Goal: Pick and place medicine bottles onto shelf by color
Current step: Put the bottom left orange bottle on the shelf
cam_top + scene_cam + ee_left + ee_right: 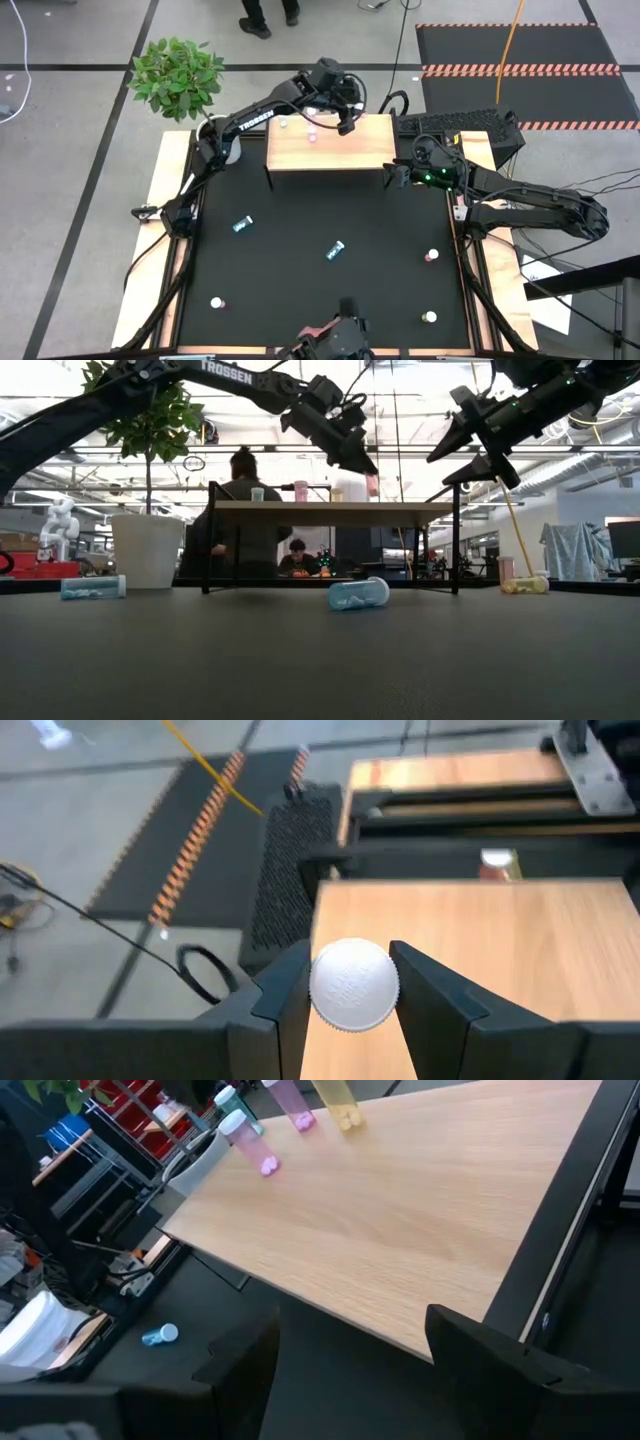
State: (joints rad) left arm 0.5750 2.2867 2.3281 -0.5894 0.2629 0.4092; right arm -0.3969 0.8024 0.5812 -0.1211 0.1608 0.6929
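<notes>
My left gripper (349, 122) reaches over the far part of the light wood shelf (340, 152) and is shut on a pink medicine bottle (372, 486) with a white cap. Pink bottles (250, 1140) and a yellow one (335, 1095) stand upright on the shelf top. Two teal bottles (241, 225) (335, 250) lie on their sides on the black table. A reddish one (432, 257), a yellow one (430, 318) and a pink one (217, 302) stand near the table's edges. My right gripper (365, 1355) hovers open at the shelf's near right corner, holding nothing. My left gripper pinches the bottle at its white cap (353, 984) between its two fingers, one on each side. The fingers slant down from the table's left. The bottle hangs upright below the fingertips, its base (372, 496) close above the shelf top; I cannot tell whether it touches.
A potted plant (178, 75) in a white pot stands off the table's far left corner. A person (245, 510) sits beyond the shelf. Wooden rails (168, 230) border the black table, with open room between the scattered bottles.
</notes>
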